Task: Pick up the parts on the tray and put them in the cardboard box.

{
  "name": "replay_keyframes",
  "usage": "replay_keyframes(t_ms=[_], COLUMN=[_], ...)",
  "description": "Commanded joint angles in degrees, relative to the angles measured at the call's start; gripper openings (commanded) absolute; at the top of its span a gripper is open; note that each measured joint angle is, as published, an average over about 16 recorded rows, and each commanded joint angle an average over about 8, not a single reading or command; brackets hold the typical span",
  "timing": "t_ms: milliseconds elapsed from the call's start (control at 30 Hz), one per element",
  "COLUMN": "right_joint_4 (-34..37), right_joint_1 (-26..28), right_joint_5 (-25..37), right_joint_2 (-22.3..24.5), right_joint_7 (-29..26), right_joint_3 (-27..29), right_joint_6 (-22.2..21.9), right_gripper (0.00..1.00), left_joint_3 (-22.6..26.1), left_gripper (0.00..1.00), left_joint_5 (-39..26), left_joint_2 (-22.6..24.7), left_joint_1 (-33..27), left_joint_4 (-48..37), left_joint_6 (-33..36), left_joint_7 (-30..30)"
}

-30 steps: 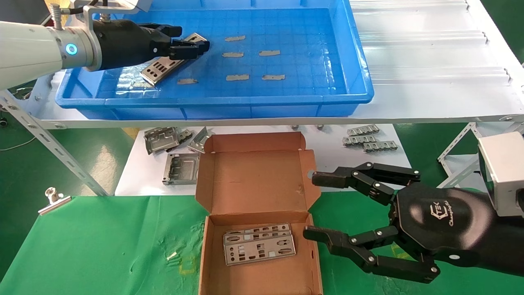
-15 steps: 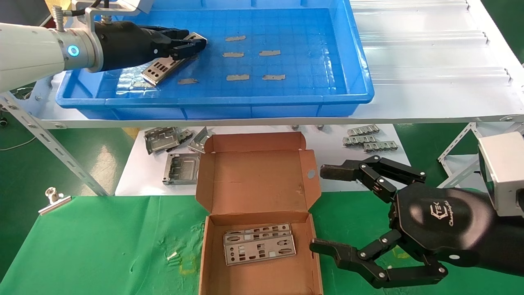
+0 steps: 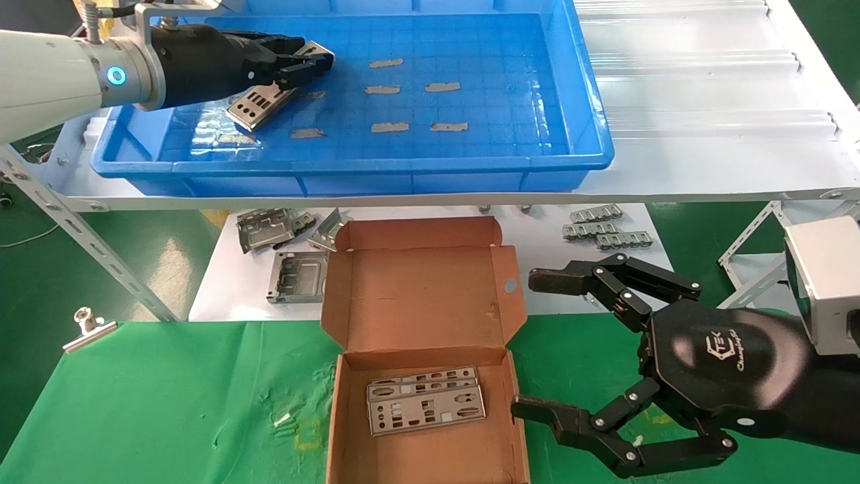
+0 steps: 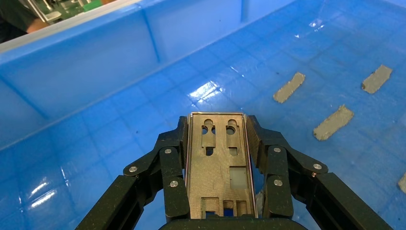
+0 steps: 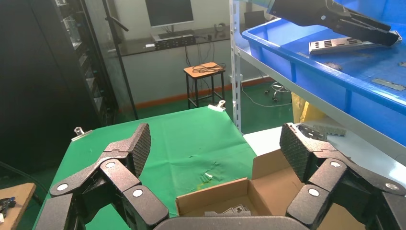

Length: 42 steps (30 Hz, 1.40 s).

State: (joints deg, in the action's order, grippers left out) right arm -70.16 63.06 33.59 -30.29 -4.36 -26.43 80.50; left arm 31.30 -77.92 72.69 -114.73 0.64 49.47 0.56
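Observation:
My left gripper (image 3: pixel 312 60) (image 4: pixel 218 132) is shut on a thin silver punched plate (image 3: pixel 259 104) (image 4: pixel 219 167), one of the parts, and holds it tilted just above the floor of the blue tray (image 3: pixel 470 161) at its far left. The plate lies lengthwise between the two fingers (image 4: pixel 172 163). The open cardboard box (image 3: pixel 423 282) sits on the green cloth below, with three more plates (image 3: pixel 423 400) stacked inside. My right gripper (image 3: pixel 531 343) (image 5: pixel 215 143) hangs open to the right of the box, nothing in it.
Several small grey flat patches (image 3: pixel 390 89) lie on the tray floor. Chunky grey folded brackets (image 3: pixel 282 252) and some ribbed strips (image 3: pixel 605 228) sit on the white shelf behind the box. A metal clip (image 3: pixel 87 326) rests at the cloth's left edge.
The left gripper has lifted the plate off the tray floor and drawn it slightly left. The right gripper has stayed put beside the box, opening wide.

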Motion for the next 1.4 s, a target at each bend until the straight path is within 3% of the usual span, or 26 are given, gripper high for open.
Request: replay_keyframes(t_ms=[33, 233, 333, 467, 533, 567, 767, 833, 1400], right_joint_4=[0.0, 0.0, 0.0, 0.0, 0.0, 0.0, 0.0, 0.0, 0.0], right_joint_1=[0.0, 0.0, 0.0, 0.0, 0.0, 0.0, 0.0, 0.0, 0.0], right_joint_5=[0.0, 0.0, 0.0, 0.0, 0.0, 0.0, 0.0, 0.0, 0.0], right_joint_2=[0.0, 0.0, 0.0, 0.0, 0.0, 0.0, 0.0, 0.0, 0.0], right_joint_7=[0.0, 0.0, 0.0, 0.0, 0.0, 0.0, 0.0, 0.0, 0.0], right_joint_3=[0.0, 0.0, 0.0, 0.0, 0.0, 0.0, 0.0, 0.0, 0.0], right_joint_6=[0.0, 0.0, 0.0, 0.0, 0.0, 0.0, 0.0, 0.0, 0.0], right_gripper=[1.0, 1.0, 1.0, 1.0, 1.0, 1.0, 1.0, 1.0, 1.0], left_joint_3=[-0.1, -0.4, -0.5, -0.5, -0.4, -0.4, -0.4, -0.4, -0.2], left_gripper=[0.21, 0.83, 0.97, 1.0, 0.96, 0.87, 0.13, 0.0, 0.0], left_joint_5=[0.1, 0.6, 0.6, 0.6, 0.6, 0.6, 0.6, 0.5, 0.3], left_joint_2=[0.1, 0.2, 0.3, 0.3, 0.4, 0.4, 0.6, 0.6, 0.1], left_joint_1=[0.0, 0.0, 0.1, 0.1, 0.2, 0.3, 0.4, 0.4, 0.1], left_joint_4=[0.1, -0.1, -0.2, -0.5, -0.5, -0.6, -0.6, -0.6, -0.5], left_joint_6=[-0.1, -0.2, -0.1, 0.2, 0.2, 0.2, 0.2, 0.2, 1.8], left_joint_7=[-0.2, -0.4, -0.3, -0.2, -0.1, -0.1, -0.1, -0.1, -0.2])
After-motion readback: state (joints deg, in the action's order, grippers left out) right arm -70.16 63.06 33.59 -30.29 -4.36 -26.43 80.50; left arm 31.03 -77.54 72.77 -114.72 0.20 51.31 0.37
